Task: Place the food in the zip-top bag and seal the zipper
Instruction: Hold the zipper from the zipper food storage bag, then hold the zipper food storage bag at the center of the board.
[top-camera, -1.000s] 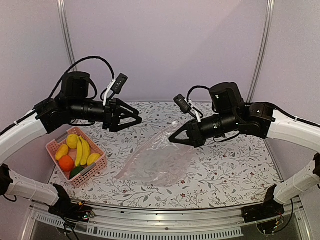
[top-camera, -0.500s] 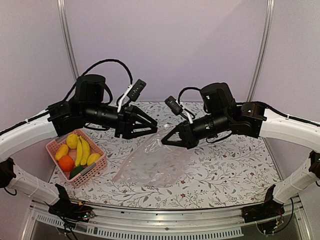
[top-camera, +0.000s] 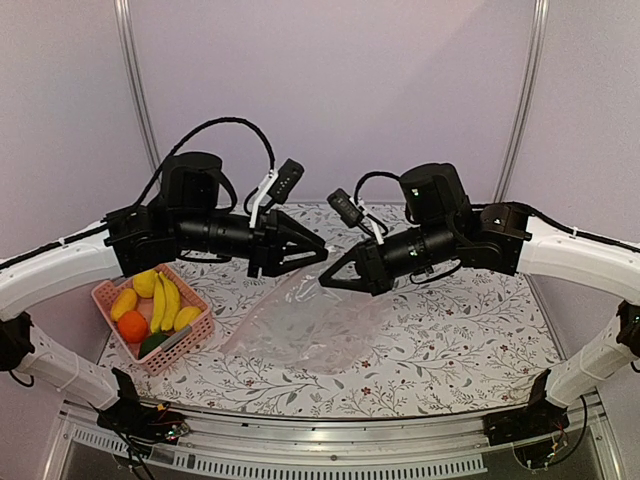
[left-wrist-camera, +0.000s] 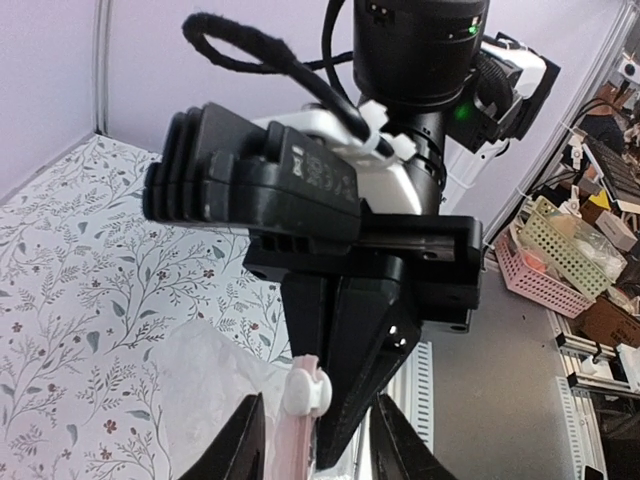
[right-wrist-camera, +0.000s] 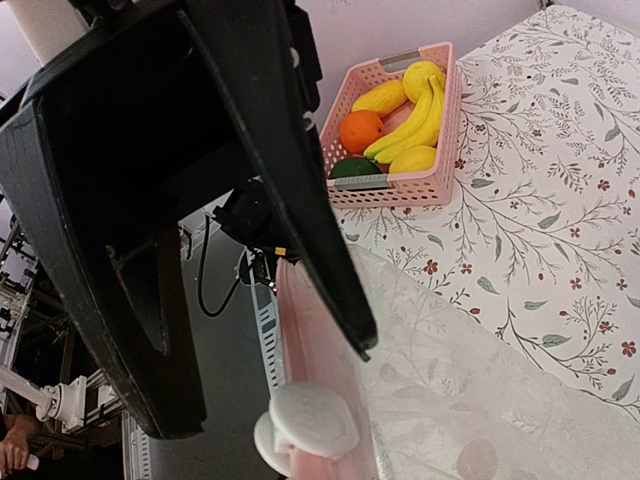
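The clear zip-top bag (top-camera: 305, 325) lies on the table with its mouth corner lifted. Its zipper is a pink strip (left-wrist-camera: 295, 440) with a white slider (left-wrist-camera: 308, 390), also seen in the right wrist view (right-wrist-camera: 312, 425). My right gripper (top-camera: 322, 281) is shut on the zipper strip next to the slider. My left gripper (top-camera: 318, 252) is open, tip to tip with the right one, its fingers (left-wrist-camera: 243, 445) on either side of the strip and not touching it. The food sits in the pink basket (top-camera: 110, 292): bananas (top-camera: 165, 300), an orange (top-camera: 132, 325), lemons (top-camera: 145, 282) and a green piece (top-camera: 155, 343).
The basket stands at the table's left edge, also in the right wrist view (right-wrist-camera: 395, 190). The floral tablecloth (top-camera: 470, 320) covers the table. Metal frame posts (top-camera: 135, 90) stand at the back corners. A rail (top-camera: 330, 440) runs along the near edge.
My left arm has swung right and forward until its open gripper meets the right one at the bag's lifted corner. My right gripper has shifted a little left with the bag edge.
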